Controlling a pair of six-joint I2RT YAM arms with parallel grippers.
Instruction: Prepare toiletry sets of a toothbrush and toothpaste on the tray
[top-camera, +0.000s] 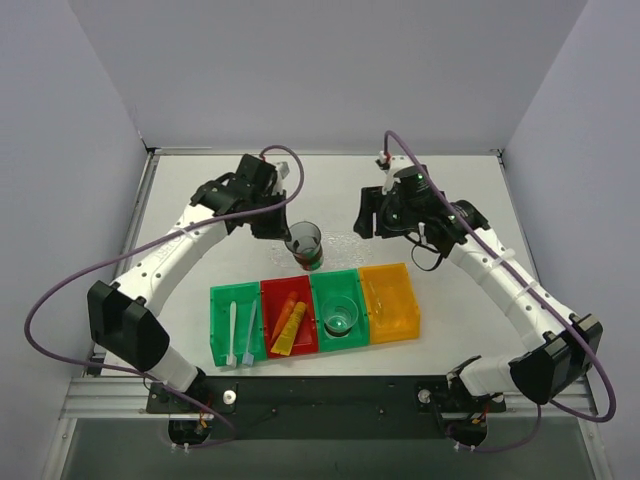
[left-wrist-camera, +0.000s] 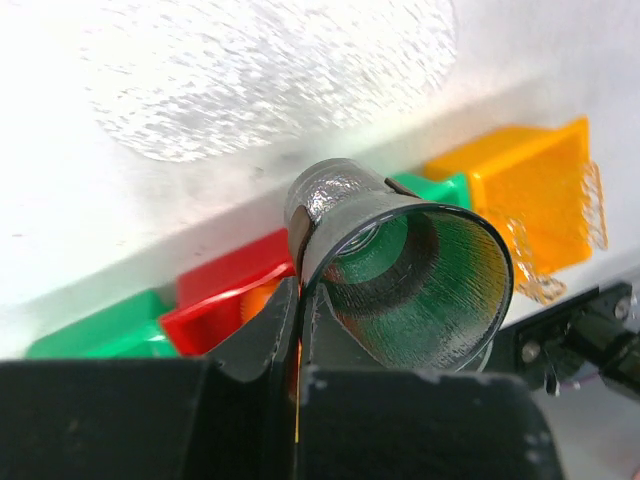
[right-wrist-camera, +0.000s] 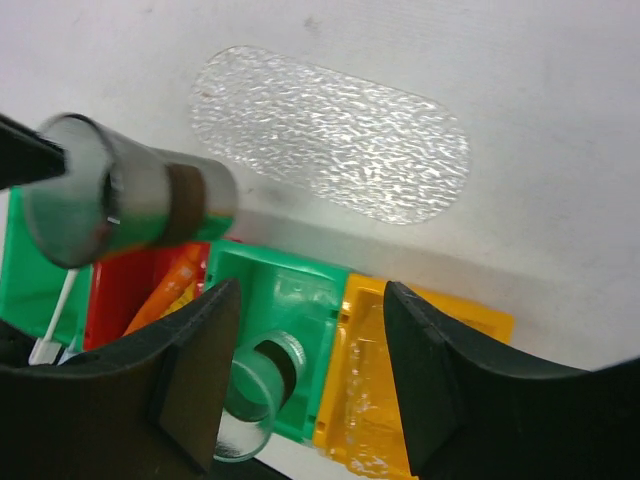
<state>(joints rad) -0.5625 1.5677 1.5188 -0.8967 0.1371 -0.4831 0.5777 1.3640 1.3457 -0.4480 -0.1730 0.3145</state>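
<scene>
We are seeing the left gripper (left-wrist-camera: 298, 295) clenching the wall of a clear cup (left-wrist-camera: 410, 280), seemingly off the table, near the left end of the tray (right-wrist-camera: 330, 135); the right gripper (right-wrist-camera: 310, 350) is hanging near the right end, jaws spread wide and grasping nothing; the two toothbrushes (top-camera: 232, 325) are lying in the leftmost green bin (top-camera: 214, 325) and the two tubes (top-camera: 292, 328) in the red bin (top-camera: 275, 287) beside it, not yet on the tray; their long axes are running roughly from the tray toward the arm bases; both bins are lying nearer the left arm, which is occupied; the right wrist view is showing the whole tray with nothing on it, hardly visible from the top; only the left wrist view is showing the pinch on the rim.
</scene>
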